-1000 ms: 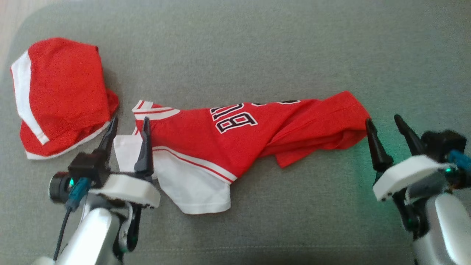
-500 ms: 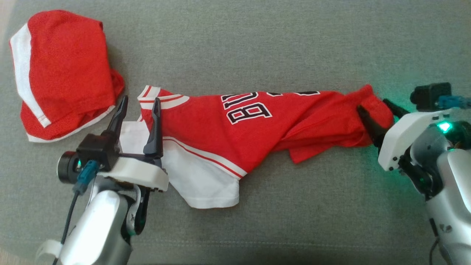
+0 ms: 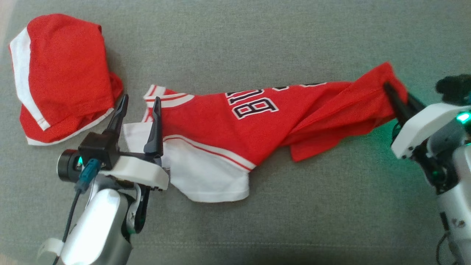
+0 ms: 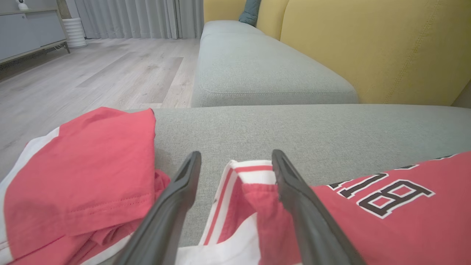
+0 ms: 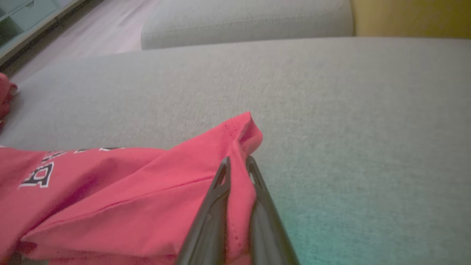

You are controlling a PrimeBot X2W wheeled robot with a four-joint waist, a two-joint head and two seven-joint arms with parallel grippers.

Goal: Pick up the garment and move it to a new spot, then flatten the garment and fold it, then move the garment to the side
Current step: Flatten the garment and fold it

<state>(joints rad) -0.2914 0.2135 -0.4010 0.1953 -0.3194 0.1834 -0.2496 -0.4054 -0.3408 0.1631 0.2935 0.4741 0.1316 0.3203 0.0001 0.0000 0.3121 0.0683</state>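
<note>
At far left, a folded red garment (image 3: 62, 77) rests on the grey sofa cushion (image 3: 257, 44). Beside it, my left gripper (image 3: 141, 98) stands wide open over the striped left end of the red jersey (image 3: 220, 129). The jersey's long axis runs left to right. My right gripper (image 3: 395, 96) is clamped on its far right end.

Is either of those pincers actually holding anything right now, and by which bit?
The right pincer is shut on the red jersey, at its bunched right-hand end. The left pincer is open, holding nothing.
</note>
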